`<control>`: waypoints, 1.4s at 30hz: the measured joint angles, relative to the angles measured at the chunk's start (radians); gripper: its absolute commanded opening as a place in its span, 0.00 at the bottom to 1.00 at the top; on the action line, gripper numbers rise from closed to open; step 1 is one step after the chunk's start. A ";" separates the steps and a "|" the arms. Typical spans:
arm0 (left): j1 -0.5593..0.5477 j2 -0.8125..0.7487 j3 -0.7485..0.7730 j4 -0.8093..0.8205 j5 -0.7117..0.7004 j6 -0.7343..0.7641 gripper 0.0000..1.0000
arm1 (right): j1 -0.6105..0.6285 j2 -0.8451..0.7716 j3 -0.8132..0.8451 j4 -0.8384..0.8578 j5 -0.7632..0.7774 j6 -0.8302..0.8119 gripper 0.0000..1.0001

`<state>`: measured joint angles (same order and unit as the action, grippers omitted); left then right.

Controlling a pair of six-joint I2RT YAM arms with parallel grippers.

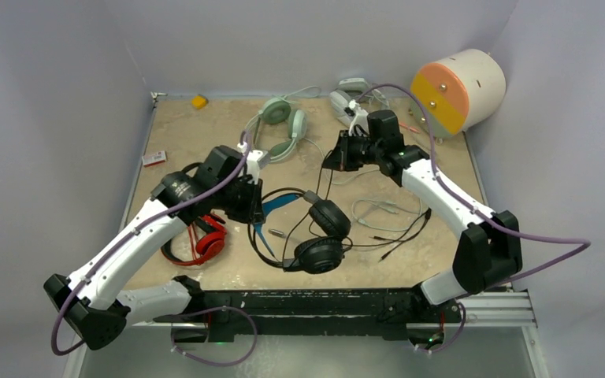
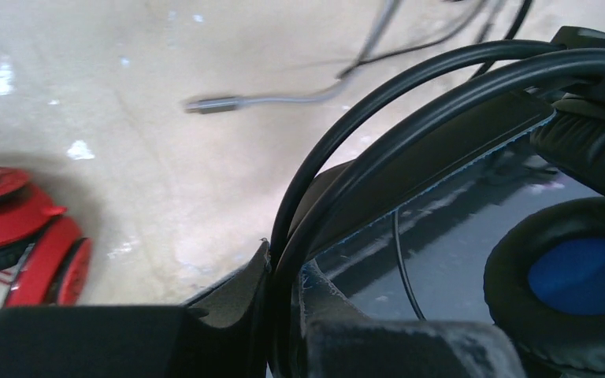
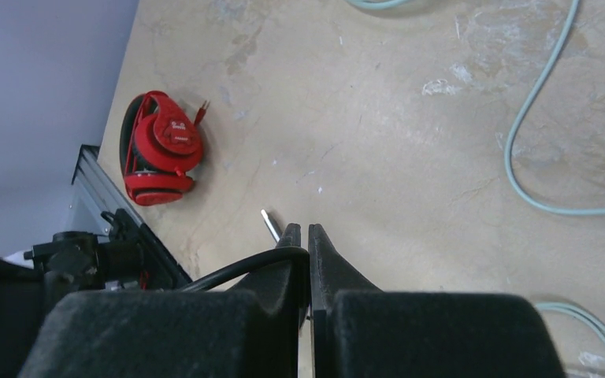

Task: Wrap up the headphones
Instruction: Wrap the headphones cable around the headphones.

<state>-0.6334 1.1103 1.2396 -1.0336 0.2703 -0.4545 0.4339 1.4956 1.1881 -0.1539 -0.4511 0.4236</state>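
The black headphones with blue ear cups [image 1: 319,253] hang above the table's front middle. My left gripper [image 1: 248,198] is shut on their headband; in the left wrist view [image 2: 283,264] the black band wires [image 2: 410,102] run between the jaws, with a blue ear cup [image 2: 583,276] to the right. My right gripper [image 1: 337,157] is shut on the thin black cable [image 3: 236,272], held above the table, jaws pressed together [image 3: 308,230]. The red-and-black headphones [image 1: 205,240] lie front left. The mint-green headphones [image 1: 280,118] lie at the back, their cable [image 3: 520,142] loose.
A grey-white headset [image 1: 350,94] sits at the back. An orange-and-white cylinder [image 1: 457,87] stands at the back right. A yellow piece [image 1: 198,101] and a small red-white item [image 1: 154,158] lie at the left. Loose cables [image 1: 386,224] spread front right.
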 measured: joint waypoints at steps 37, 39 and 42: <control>-0.343 0.230 -0.108 0.121 -0.898 0.080 0.00 | -0.127 -0.221 0.120 -0.455 -0.098 -0.112 0.00; -0.344 0.262 -0.099 0.122 -0.943 0.076 0.00 | -0.127 -0.233 0.123 -0.476 -0.128 -0.116 0.00; -0.345 0.320 -0.072 0.117 -1.021 0.060 0.00 | -0.127 -0.251 0.148 -0.529 -0.162 -0.125 0.00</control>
<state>-0.9783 1.4300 1.1679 -0.9165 -0.7506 -0.3946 0.3069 1.2442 1.3357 -0.6834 -0.6132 0.2985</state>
